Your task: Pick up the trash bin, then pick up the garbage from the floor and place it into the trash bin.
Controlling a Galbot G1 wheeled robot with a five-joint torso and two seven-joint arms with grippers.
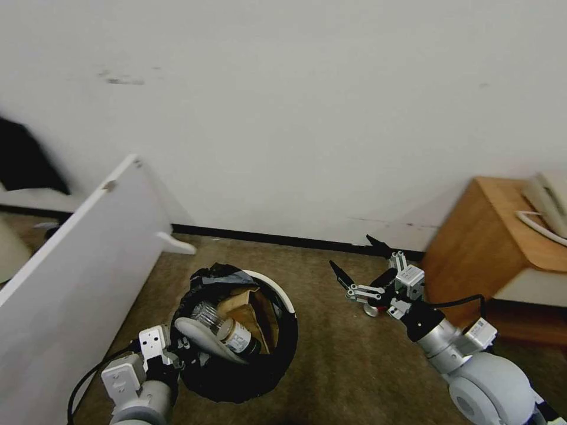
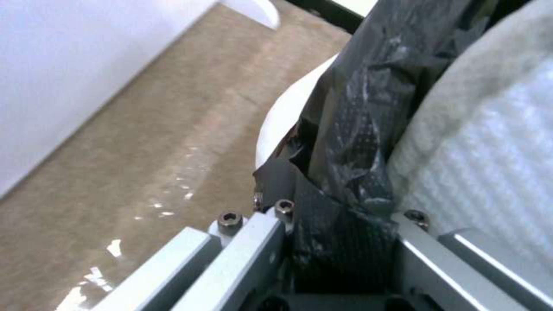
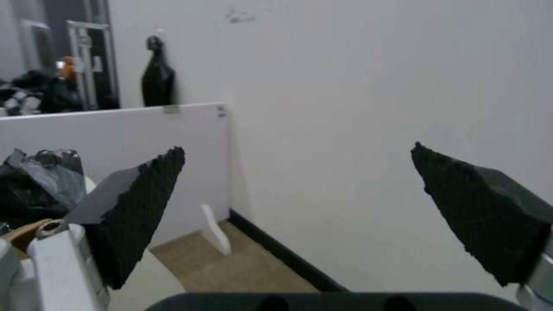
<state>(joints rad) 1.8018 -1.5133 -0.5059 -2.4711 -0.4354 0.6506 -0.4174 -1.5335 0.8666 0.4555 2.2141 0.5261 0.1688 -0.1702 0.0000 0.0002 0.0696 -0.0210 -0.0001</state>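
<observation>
The left tool [image 1: 177,348] is clamped on the black-lined rim of the trash bin [image 1: 283,348], held above the carpet. Inside, just beyond that tool, lie a white slipper [image 1: 198,337], a clear bottle [image 1: 227,329] and a brown paper bag [image 1: 248,313]. The right tool [image 1: 360,260] hangs alongside the bin, fingers apart, holding nothing.

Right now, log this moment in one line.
left gripper: clamped on trash bin rim | right gripper: jaws open, empty | bin: holds bottle, slipper
</observation>
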